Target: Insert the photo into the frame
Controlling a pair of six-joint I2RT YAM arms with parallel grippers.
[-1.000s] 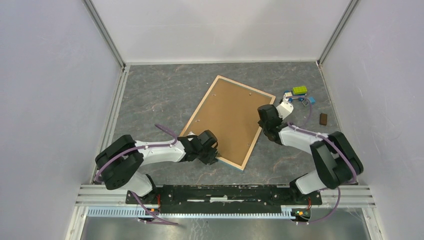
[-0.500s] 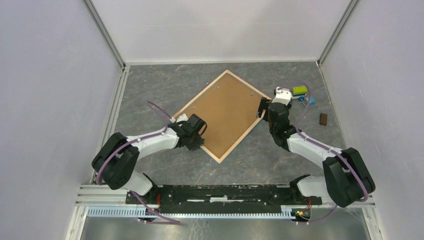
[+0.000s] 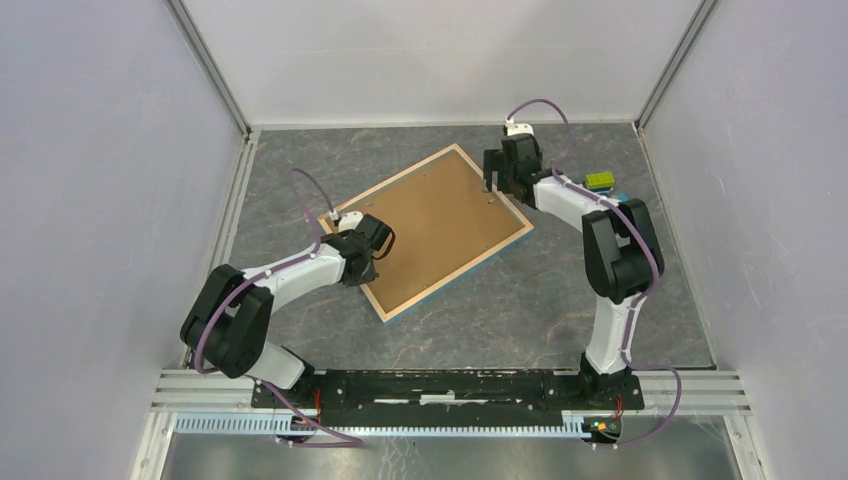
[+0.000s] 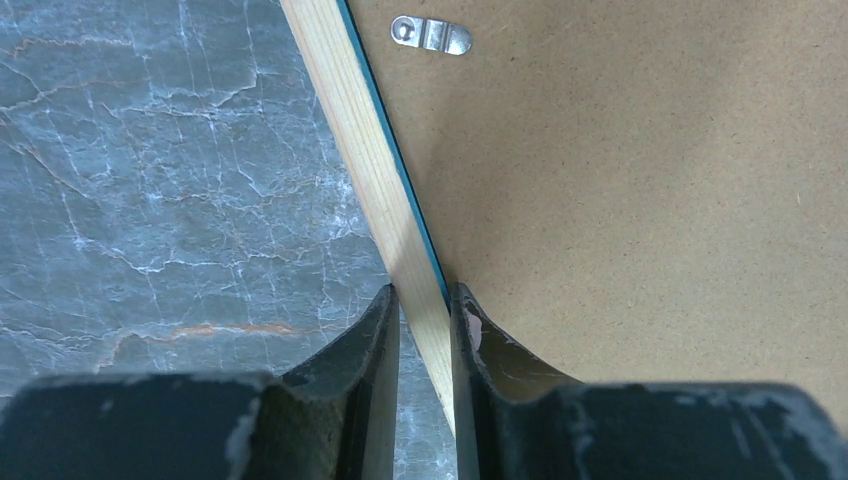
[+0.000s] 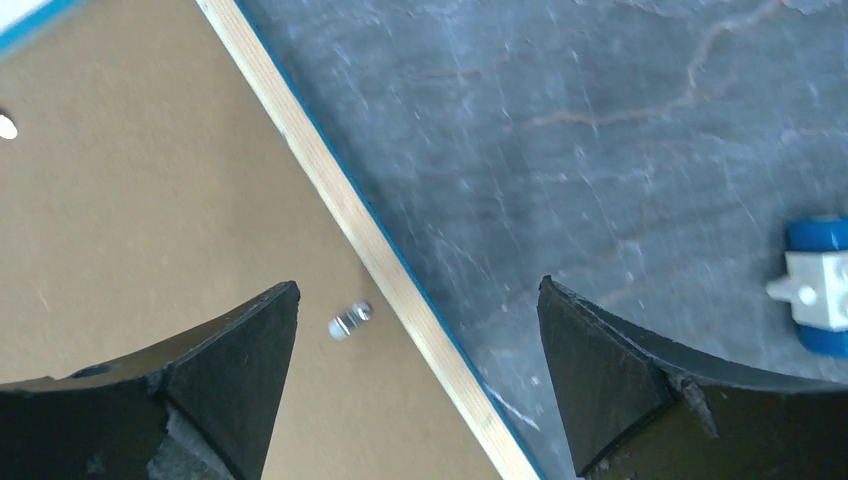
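– So, frame [image 4: 365, 170] position?
– Face down, mid-table [image 3: 560, 300], a little toward the far edge. It is turned so one corner points at the far edge and the opposite one at the near edge. Light wood rim is up, and a blue edge shows along the near right side. Brown backing sheet [image 3: 435, 220] fills it.
– Front face?
– Hidden, flat against the table. The photo may be under the sheet, but no view tells.
– Left gripper [image 4: 424, 300]?
– Clamped on the frame's rim, near left side. One finger is outside over the table, the other inside on the backing sheet. Metal tab [image 4: 432, 35] lies on the sheet farther along that rim.
– Right gripper [image 5: 417, 290]?
– Jaws spread wide, holding nothing. It hangs over the rim on the frame's far right side, with one finger above the sheet and the other above bare table. Height over the rim is hard to judge.
– Anything else?
– Small metal clip [image 5: 349, 320] on the sheet just inside the rim, blurred. Blue-and-white piece [image 5: 815, 288] is cut off by the edge of the right wrist view. Green block [image 3: 600, 180] sits near the table's far right corner, just beyond the right arm.
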